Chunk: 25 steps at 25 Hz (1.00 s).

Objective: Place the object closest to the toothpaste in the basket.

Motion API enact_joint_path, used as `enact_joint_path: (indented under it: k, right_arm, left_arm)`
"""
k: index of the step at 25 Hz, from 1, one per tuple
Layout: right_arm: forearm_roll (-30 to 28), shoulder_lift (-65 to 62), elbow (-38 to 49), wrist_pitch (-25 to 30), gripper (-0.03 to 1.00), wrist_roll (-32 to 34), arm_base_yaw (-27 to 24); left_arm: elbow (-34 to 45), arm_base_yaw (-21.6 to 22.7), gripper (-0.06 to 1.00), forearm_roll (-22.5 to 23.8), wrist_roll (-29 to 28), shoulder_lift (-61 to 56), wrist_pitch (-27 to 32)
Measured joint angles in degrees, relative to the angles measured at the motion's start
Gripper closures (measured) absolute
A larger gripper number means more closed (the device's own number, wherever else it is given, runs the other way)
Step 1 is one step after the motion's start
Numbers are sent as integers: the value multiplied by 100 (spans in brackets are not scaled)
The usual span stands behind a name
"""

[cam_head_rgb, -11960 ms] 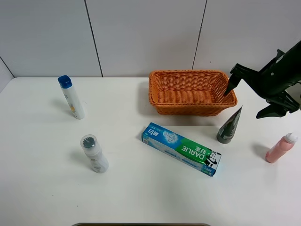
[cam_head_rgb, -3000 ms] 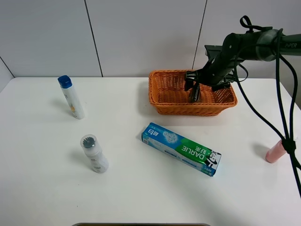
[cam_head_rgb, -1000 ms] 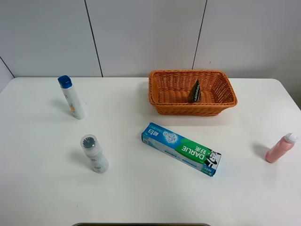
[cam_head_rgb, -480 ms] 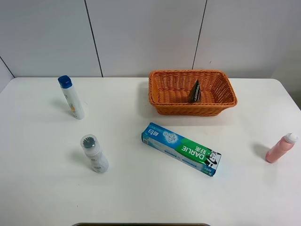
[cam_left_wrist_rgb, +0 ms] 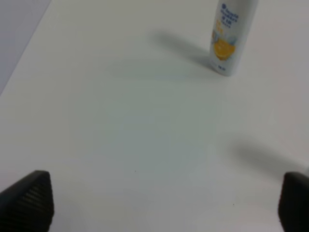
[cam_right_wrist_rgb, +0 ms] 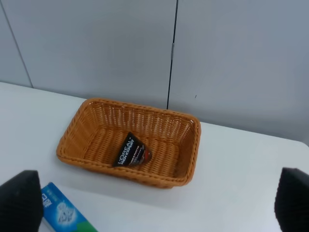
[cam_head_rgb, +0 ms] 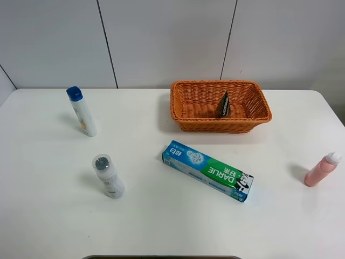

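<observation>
from the high camera i see the dark tube (cam_head_rgb: 223, 104) lying inside the orange basket (cam_head_rgb: 183, 120), near its front wall, and the toothpaste box (cam_head_rgb: 208, 170) flat on the white table (cam_head_rgb: 161, 226) in front of the basket, well apart from it. on the left wrist camera the left gripper (cam_left_wrist_rgb: 166, 203) has its two fingertips (cam_left_wrist_rgb: 29, 200) far apart at the picture corners and nothing between them, with a white bottle (cam_left_wrist_rgb: 230, 36) standing further on. the right gripper (cam_right_wrist_rgb: 157, 203) is also spread wide and holds nothing, looking at the basket from a distance.
</observation>
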Motion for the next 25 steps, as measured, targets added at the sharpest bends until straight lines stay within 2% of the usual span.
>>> enact_joint_path:
  k: [7, 17, 21, 25]
  right_arm:
    - [-6, -1156, 1359, 5, -2, -6, -429]
    - [-11, -2555, 3117, 22, -2, 155, -468]
    - [-11, -3023, 3638, -2, -2, 218, -543]
    - [-131, -3349, 3991, -35, -2, 218, -861]
  left_arm:
    - [0, 0, 0, 0, 0, 0, 0]
    - [0, 0, 0, 0, 0, 0, 0]
    - [0, 0, 0, 0, 0, 0, 0]
    - [0, 0, 0, 0, 0, 0, 0]
